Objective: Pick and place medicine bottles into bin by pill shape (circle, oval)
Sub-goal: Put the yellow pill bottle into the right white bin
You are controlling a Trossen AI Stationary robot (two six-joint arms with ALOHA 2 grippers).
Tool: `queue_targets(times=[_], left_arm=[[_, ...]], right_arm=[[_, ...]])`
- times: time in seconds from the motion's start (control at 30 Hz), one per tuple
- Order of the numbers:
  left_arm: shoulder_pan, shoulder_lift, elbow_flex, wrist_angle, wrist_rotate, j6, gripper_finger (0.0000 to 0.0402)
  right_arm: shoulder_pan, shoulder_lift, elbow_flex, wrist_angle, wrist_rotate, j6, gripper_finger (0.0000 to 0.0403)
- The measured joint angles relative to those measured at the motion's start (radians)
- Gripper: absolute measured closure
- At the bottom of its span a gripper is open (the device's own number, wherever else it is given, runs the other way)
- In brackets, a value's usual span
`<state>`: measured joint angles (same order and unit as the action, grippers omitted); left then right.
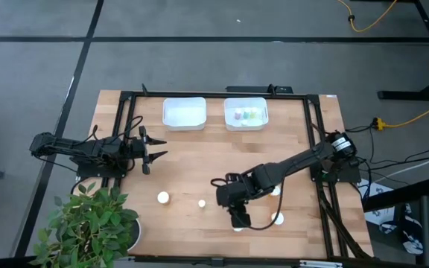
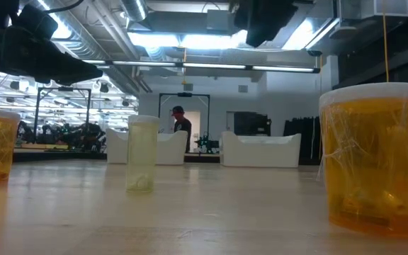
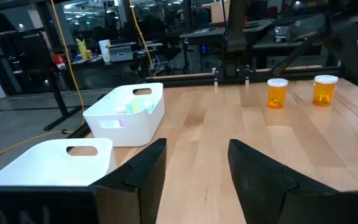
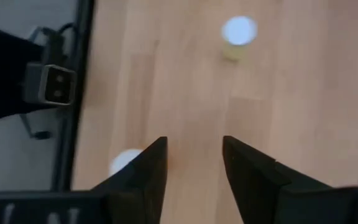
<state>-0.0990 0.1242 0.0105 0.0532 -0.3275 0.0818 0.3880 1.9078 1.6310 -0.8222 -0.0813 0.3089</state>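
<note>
Two white bins sit ahead of your left gripper, which is open and empty: the nearer bin looks empty, the farther bin holds coloured bottles. Your right gripper is parted, gripping nothing, pointing down above bare wood, with a white-capped bottle beyond it. Only the low view shows a person.

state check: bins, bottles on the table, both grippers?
Left bin: looks empty.
Right bin: holds a few small items.
Bottles on the table: upright, caps on.
Left gripper: open, holding nothing, near the left edge.
Right gripper: open, empty, pointing down over the table's front.
</note>
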Motion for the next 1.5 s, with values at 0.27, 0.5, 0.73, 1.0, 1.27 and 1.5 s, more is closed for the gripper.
queue_targets(times=[0.27,0.5,0.73,1.0,1.27,1.5], left_arm=[[0.0,0.0,0.0,0.0,0.0,0.0,0.0235],[0.0,0.0,0.0,0.0,0.0,0.0,0.0235],[0.0,0.0,0.0,0.0,0.0,0.0,0.0235],[0.0,0.0,0.0,0.0,0.0,0.001,0.0235],[0.0,0.0,0.0,0.001,0.0,0.001,0.0235],[0.0,0.0,0.0,0.001,0.0,0.001,0.0235]], right_arm=[[0.002,0.035,0.0,0.056,0.026,-0.003,0.0166],[-0.027,0.038,0.0,0.202,0.044,0.022,0.0158],[-0.066,0.052,0.001,0.355,0.033,-0.033,0.0158],[-0.124,0.083,0.026,0.469,0.001,-0.025,0.0158],[-0.124,0.305,0.398,0.151,0.006,-0.154,0.0158],[-0.107,0.357,0.493,-0.095,0.062,-0.155,0.0158]])
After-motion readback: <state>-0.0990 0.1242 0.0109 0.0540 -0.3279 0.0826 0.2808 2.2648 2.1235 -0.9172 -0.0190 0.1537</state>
